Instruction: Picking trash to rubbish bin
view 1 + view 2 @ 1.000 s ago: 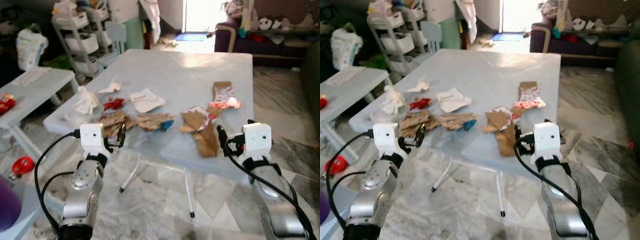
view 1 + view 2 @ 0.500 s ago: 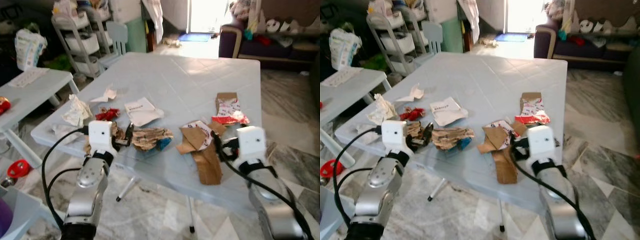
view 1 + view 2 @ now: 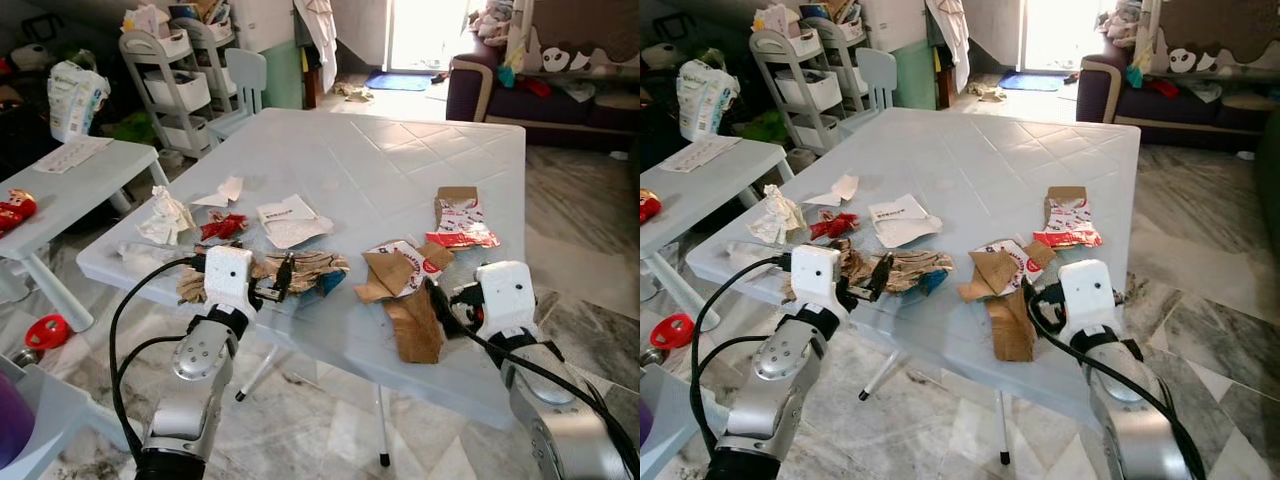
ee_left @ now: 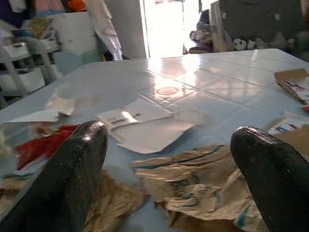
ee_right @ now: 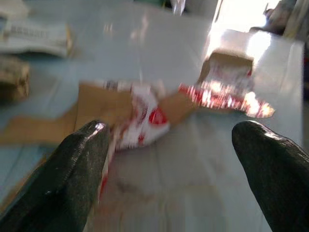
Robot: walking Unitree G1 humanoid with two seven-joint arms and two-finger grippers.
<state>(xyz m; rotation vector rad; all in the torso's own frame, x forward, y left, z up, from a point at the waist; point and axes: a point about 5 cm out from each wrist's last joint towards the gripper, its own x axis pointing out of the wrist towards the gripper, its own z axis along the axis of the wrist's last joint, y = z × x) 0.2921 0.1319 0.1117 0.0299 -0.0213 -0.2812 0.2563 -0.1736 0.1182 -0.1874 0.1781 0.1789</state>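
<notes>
**Trash spread on the tabletop, both claws released at its near edge**

Here, the trash lies along the near part of the pale blue plastic tabletop (image 3: 400, 150). A crumpled brown paper wrapper with a blue corner (image 3: 310, 270) rests close to the front edge, and the left claw (image 3: 278, 283) is just before it, low over the tabletop. In the left wrist view its two black fingers (image 4: 77, 169) stand wide apart, with the crumpled brown paper (image 4: 203, 188) between and beyond them; they grip nothing.

To the right of it lie torn brown cardboard pieces with a red and white label (image 3: 400, 275), and one long strip of cardboard (image 3: 415, 325) reaches to the edge. The right claw (image 3: 440, 305) is just beside this strip, also spread open and holding nothing; the right wrist view is blurred, but it shows the red and white label (image 5: 145, 121) ahead of the fingers.

Further back are a flattened red and white carton (image 3: 458, 215), a white paper sheet (image 3: 290, 220), a small red wrapper (image 3: 222, 227) and a crumpled white tissue (image 3: 165, 215).

Beside the tabletop, at the left, stands a smaller pale table (image 3: 60, 190). Behind are a white shelf trolley (image 3: 165, 80) and a dark sofa (image 3: 540, 90). The floor is grey marble tile (image 3: 590, 230).
</notes>
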